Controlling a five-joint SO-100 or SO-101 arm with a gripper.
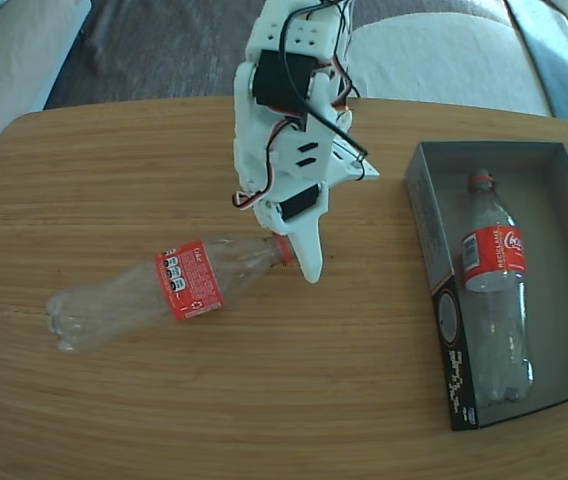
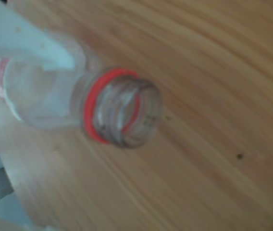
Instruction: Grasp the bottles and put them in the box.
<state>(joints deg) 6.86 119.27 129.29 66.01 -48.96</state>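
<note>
While hand (image 1: 299, 255) sits at table bottle (image 1: 144, 295) neck, grip unclear, Coca-Cola label on boxed bottle (image 1: 494, 290), box (image 1: 429, 230) print unreadable

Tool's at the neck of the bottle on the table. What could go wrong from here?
1. The clear plastic bottle with the red label lies on its side on the wooden table; a pinch at its neck could roll or pivot it away from the white tool.
2. Held at the neck, the long body may sag or swing.
3. The dark grey cardboard box already holds a second clear bottle; the free space is narrow, so this one could catch the wall.
</note>
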